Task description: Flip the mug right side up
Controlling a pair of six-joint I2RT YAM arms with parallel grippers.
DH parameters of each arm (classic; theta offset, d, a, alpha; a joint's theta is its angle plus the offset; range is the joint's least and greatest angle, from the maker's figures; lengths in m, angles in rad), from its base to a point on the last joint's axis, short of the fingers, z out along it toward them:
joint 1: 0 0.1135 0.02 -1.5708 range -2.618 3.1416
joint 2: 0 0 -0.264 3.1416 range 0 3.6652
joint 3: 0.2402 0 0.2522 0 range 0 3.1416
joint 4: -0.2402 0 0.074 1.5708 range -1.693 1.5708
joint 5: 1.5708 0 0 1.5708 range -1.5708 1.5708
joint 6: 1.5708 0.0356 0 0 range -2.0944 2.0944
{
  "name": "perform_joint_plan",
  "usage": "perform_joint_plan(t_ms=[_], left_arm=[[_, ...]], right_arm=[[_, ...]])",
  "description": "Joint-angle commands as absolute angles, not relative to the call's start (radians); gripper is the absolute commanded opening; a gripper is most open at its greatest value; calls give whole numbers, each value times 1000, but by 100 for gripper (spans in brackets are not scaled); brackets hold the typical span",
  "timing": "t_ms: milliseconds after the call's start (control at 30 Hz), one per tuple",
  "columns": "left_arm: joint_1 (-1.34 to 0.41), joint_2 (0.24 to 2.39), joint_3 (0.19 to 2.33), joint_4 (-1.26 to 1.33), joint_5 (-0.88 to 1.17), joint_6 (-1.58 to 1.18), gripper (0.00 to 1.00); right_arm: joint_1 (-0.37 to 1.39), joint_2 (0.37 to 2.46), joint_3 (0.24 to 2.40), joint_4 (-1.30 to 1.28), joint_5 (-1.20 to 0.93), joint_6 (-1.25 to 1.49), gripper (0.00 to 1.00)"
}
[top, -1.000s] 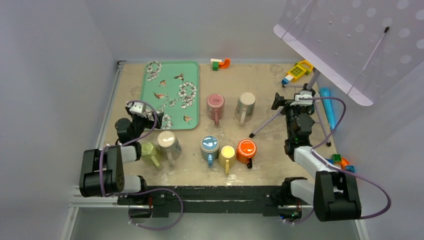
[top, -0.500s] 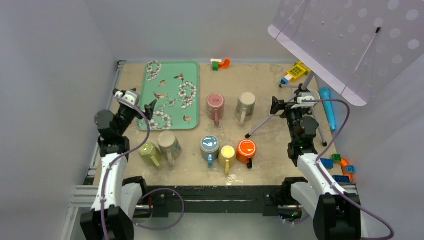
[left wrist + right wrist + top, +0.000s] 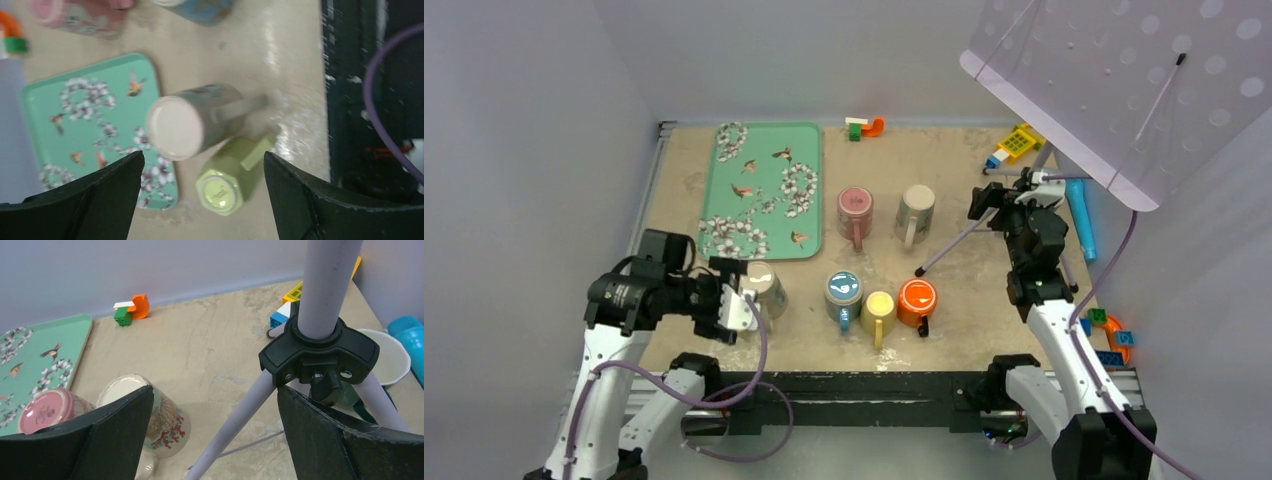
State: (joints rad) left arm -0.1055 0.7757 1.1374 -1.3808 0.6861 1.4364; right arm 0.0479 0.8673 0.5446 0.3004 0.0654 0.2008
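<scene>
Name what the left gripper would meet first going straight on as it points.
Probably the upside-down beige mug, centred ahead of the open left gripper; the green mug stands close beside, so doubt remains.

The table (image 3: 954, 165) has a worn beige top with pale stains. Behind its far edge stands a plain lilac-grey back wall (image 3: 824, 50), and a side wall (image 3: 524, 150) closes its left. A translucent dotted panel (image 3: 1114, 80) leans over its far right corner.

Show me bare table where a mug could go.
Bare table lies behind the pink mug and grey mug, between the tray and the yellow toy. Crowded: the near row from cream mug to orange mug, and around the tripod.
</scene>
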Motion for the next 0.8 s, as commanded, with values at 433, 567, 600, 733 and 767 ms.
perform_joint_plan(t_ms=[433,567,600,733,767], left_arm=[[-810,922,823,-1132,120,1544,83],[-852,980,767,-1106,154,1612,79],[-858,986,740,-1088,141,1628,77],[-860,1017,654,-989,52,1688,67],[-859,1029,644,-962,20,1695,64]], right_arm=[[87,749,679,-67,68,232,98],[87,749,673,-50,32,215,98],[87,749,676,-50,31,212,98],[87,745,676,-44,19,198,98],[87,743,678,-44,12,196,98]])
